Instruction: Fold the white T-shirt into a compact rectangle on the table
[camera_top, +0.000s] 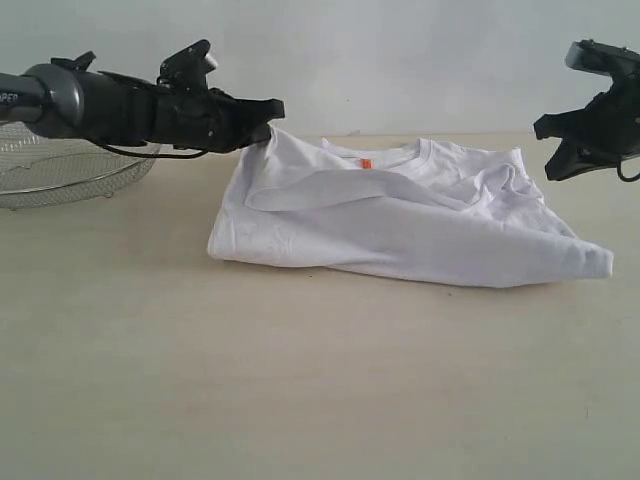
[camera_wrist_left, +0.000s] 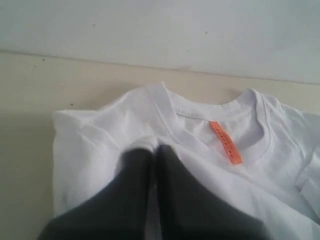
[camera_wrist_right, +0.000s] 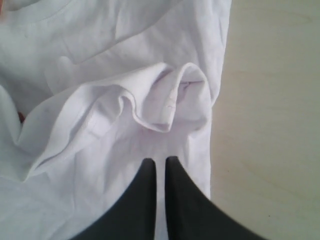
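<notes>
The white T-shirt (camera_top: 400, 230) lies partly folded on the table (camera_top: 300, 400), collar and orange tag (camera_top: 366, 163) facing up. My left gripper (camera_top: 268, 128) is shut on the shirt's far left corner and holds that bit of cloth slightly raised. In the left wrist view a fold of white fabric (camera_wrist_left: 145, 144) is pinched at the tips of the gripper (camera_wrist_left: 155, 149), near the tag (camera_wrist_left: 226, 142). My right gripper (camera_top: 552, 170) hangs in the air above the shirt's right end, shut and empty. In its wrist view the gripper (camera_wrist_right: 159, 161) hovers over a rumpled sleeve (camera_wrist_right: 170, 100).
A round silver wire-mesh basket (camera_top: 60, 170) stands at the far left behind my left arm. Bare tabletop (camera_wrist_right: 270, 100) runs along the shirt's right edge and spreads across the front. A pale wall rises behind the table.
</notes>
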